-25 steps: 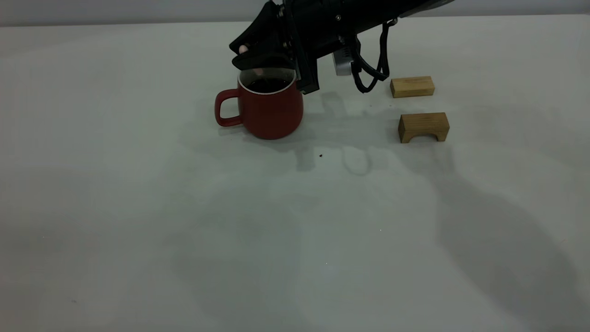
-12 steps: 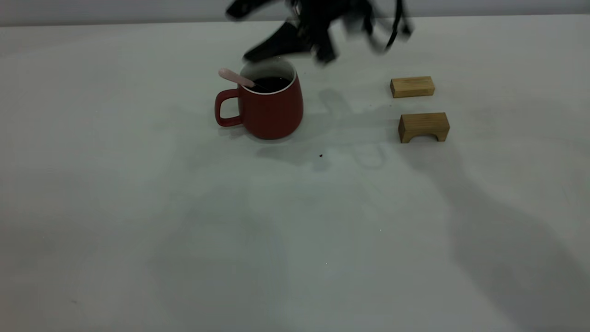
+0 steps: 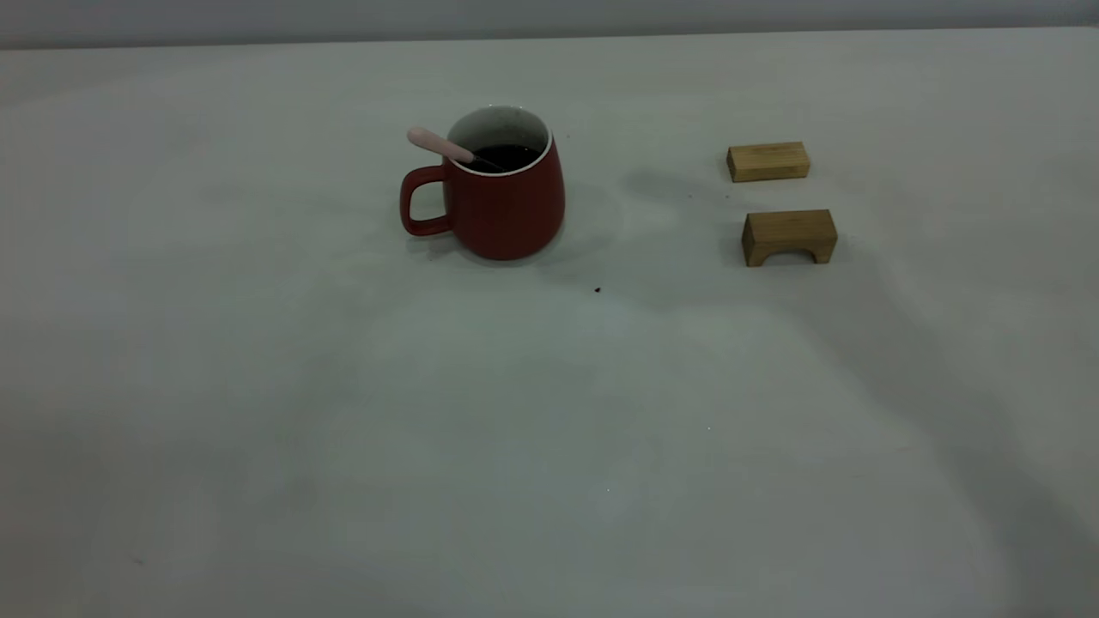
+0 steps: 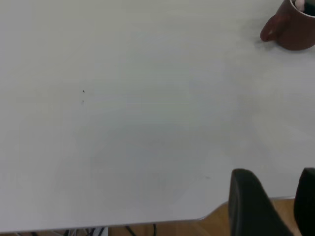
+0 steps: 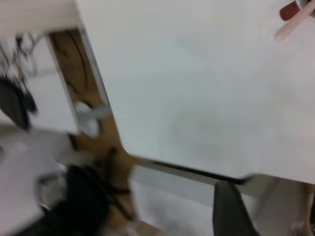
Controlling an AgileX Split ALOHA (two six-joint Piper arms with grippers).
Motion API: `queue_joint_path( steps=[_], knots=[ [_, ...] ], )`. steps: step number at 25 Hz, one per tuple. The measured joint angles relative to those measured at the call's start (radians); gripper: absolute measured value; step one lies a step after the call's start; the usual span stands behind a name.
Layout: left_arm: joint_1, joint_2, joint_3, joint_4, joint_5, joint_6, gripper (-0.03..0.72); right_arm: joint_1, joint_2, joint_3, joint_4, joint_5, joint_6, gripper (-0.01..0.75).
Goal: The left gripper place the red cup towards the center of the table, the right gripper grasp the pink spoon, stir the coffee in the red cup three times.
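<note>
The right arm, which hung over the red cup (image 3: 505, 202) a second ago and was pulling away blurred half a second ago, is gone from the exterior view — only its soft shadow lies on the table (image 3: 549, 412) between the cup and the two wooden blocks. The pink spoon (image 3: 445, 147), gripped over the cup a second ago, rests on its own in the cup: its pale handle leans out over the rim on the handle side, above the loop handle, and its lower end dips into the coffee (image 3: 502, 157). The cup has not shifted; it stands upright on the far middle of the table with its handle toward the view's left.

Well to the right of the cup sit the flat wooden block (image 3: 768, 161) and, just nearer the camera, the arched wooden block (image 3: 789, 237), apart from each other.

The left gripper (image 4: 273, 206) is back near the table's edge, far from the cup (image 4: 293, 28); two dark fingers (image 4: 248, 201) show with a gap between them — spread, holding nothing. In the right wrist view the right gripper (image 5: 234, 209) shows only one dark finger at the table's edge, so I cannot tell whether it is spread or pressed together; the spoon's handle (image 5: 293, 23) and a bit of the cup (image 5: 289, 11) sit far off at a corner.
</note>
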Motion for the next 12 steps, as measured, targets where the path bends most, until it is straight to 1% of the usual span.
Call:
queue_joint_path(
  steps=[1, 3, 7, 9, 12],
  knots=[
    [0.000, 0.000, 0.000, 0.000, 0.000, 0.000, 0.299, -0.002, -0.042, 0.000, -0.036, 0.048, -0.035, 0.396],
    [0.000, 0.000, 0.000, 0.000, 0.000, 0.000, 0.299, -0.003, -0.120, 0.000, -0.115, 0.096, -0.091, 0.365],
    [0.000, 0.000, 0.000, 0.000, 0.000, 0.000, 0.299, -0.003, -0.302, 0.030, -0.297, 0.115, -0.150, 0.306],
    [0.000, 0.000, 0.000, 0.000, 0.000, 0.000, 0.299, -0.003, -0.415, 0.071, -0.392, 0.120, -0.187, 0.279],
    [0.000, 0.000, 0.000, 0.000, 0.000, 0.000, 0.299, -0.003, -0.596, 0.209, -0.508, 0.121, -0.232, 0.242]
  ],
)
